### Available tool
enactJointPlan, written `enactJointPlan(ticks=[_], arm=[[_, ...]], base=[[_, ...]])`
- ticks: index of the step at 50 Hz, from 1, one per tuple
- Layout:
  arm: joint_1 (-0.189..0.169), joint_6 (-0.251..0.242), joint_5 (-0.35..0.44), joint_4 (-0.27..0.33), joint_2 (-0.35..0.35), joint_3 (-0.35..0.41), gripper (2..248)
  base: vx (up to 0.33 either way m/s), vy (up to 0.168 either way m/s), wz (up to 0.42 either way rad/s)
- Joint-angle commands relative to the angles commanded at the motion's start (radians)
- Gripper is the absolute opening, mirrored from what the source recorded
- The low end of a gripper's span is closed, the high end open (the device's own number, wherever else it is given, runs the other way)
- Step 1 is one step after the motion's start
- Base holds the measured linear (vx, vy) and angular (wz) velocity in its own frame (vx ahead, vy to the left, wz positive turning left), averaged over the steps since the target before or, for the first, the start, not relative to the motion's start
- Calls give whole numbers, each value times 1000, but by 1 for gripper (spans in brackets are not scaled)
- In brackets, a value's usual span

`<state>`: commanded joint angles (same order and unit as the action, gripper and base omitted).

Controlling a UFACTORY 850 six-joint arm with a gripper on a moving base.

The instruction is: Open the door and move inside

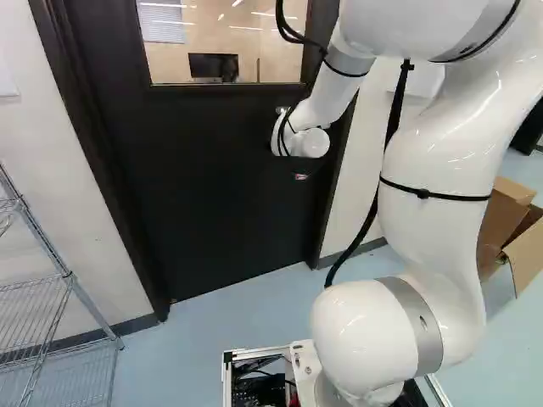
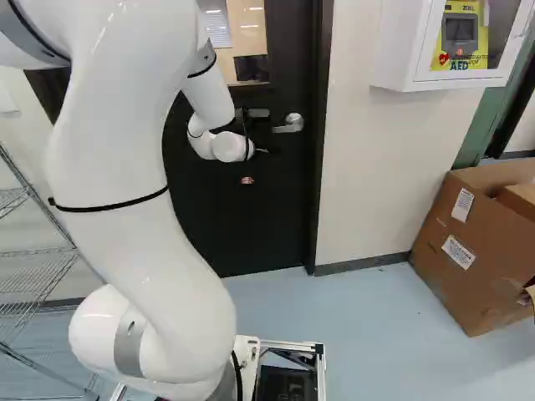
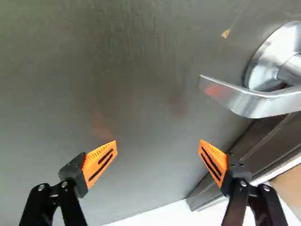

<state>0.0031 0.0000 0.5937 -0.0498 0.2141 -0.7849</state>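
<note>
The black door (image 1: 212, 170) stands closed in its dark frame, straight ahead of the arm. Its silver lever handle (image 2: 288, 124) is just right of my white wrist (image 2: 227, 147) in the right base view; the wrist hides it in the left base view. Against the dark door the gripper cannot be made out in the base views. In the wrist view my gripper (image 3: 158, 143) is open, nothing between its orange pads. Ahead of the fingers and off to one side is the handle (image 3: 256, 104), apart from both, its free end pointing inward across the door face.
A wire shelf (image 1: 64, 280) stands left of the door. Right of it, a white AED cabinet (image 2: 397, 63) hangs on the wall above floor level, and an open cardboard box (image 2: 456, 251) sits on the blue floor (image 2: 368, 334). The door window (image 1: 222, 42) shows a room beyond.
</note>
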Motion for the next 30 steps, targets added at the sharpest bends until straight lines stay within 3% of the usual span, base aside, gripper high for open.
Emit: enactJointPlan(ticks=[30], arm=[[-42,0,0,0,-206,153,247]], base=[[0,0,0]])
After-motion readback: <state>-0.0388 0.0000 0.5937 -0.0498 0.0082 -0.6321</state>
